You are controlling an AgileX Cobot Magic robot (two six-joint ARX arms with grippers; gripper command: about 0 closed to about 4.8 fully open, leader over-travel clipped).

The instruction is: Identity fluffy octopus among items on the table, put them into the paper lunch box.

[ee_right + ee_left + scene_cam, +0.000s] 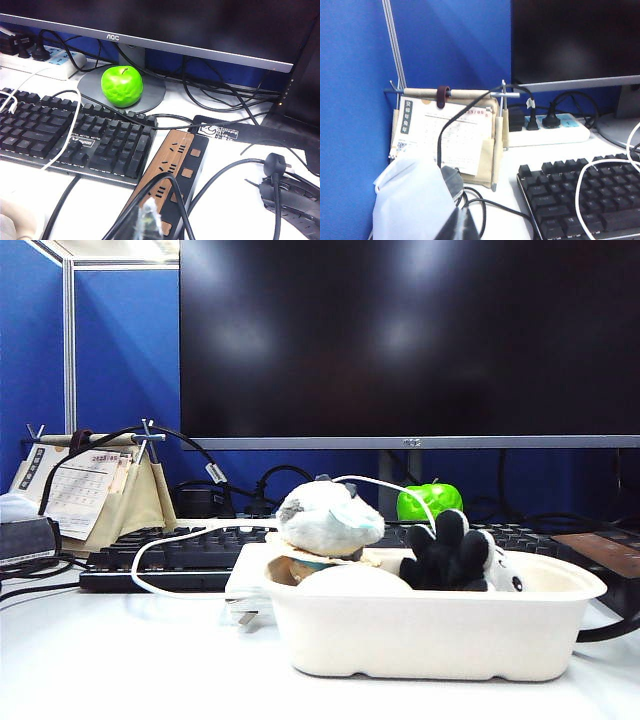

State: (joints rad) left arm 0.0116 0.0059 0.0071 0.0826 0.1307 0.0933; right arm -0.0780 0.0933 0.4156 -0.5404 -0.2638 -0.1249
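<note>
Octopus plush, the fluffy octopus (452,552), already sits inside the paper lunch box (430,630), black tentacles up; it looks light, soft and squashy, best pinched across the tentacle bunch. Sharing the box is a pale round plush (328,518), atop a beige mound, with a white cable (190,535) looping behind the box over the keyboard (180,555). Neither arm is near the box: right gripper (149,220) is pinched closed and empty, left gripper (457,227) barely shows, state unreadable.

One fluffy octopus (455,552), one paper lunch box (430,630), one green apple (428,500), one keyboard (180,558).
</note>
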